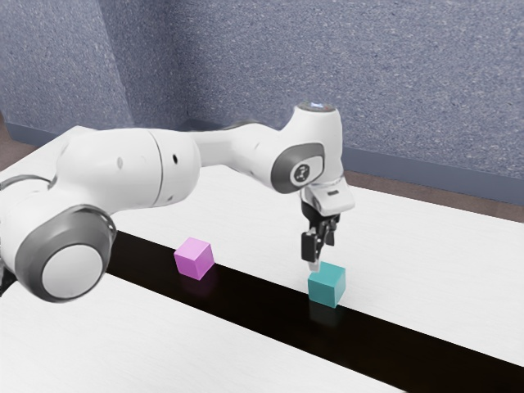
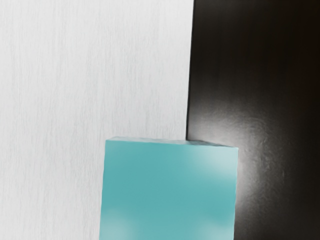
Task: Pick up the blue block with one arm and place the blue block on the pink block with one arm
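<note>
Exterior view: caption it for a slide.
Gripper over the blue block on the black strip; pink block apart, toward the exterior view's left.

The blue block (image 1: 327, 284), just right of centre in the exterior view, is turquoise, its top paler than its sides. In the wrist view it shows soft pale patches. The pink block (image 1: 194, 258), left of centre, is lilac-pink. The table (image 1: 426, 262) is white with a faint grain, crossed diagonally by a glossy black stripe (image 1: 246, 299). The arm (image 1: 123, 172), at upper left, is white with grey joint caps. The gripper (image 1: 313, 264) is black. The wall (image 1: 368, 57) along the top is speckled blue-grey, with a darker skirting band (image 1: 426, 168).
</note>
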